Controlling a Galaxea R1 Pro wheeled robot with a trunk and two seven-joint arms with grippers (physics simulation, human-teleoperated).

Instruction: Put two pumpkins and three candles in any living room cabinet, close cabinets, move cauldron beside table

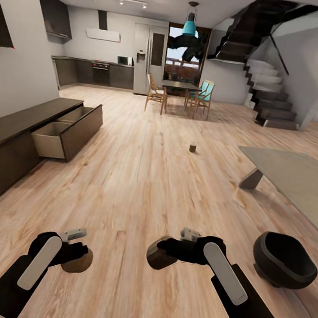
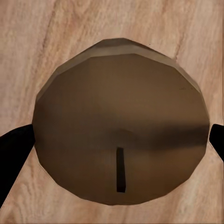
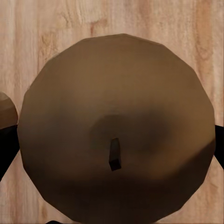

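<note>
Each gripper is clamped on a candle: the left gripper (image 1: 75,258) on one (image 2: 119,121), the right gripper (image 1: 158,254) on another (image 3: 116,130). The cabinet's open drawer (image 1: 56,137) lies ahead-left, nearer the left arm; a third candle (image 1: 193,147) stands ahead.

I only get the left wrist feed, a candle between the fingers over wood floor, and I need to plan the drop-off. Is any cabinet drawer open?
Observer: Yes. The head view shows the cabinet ahead on the left with a drawer pulled out.
Operator: What's the right arm got?
Observer: The right gripper holds a second candle.
Operator: And the last one?
Observer: The third candle stands alone on the floor, farther ahead.
</note>
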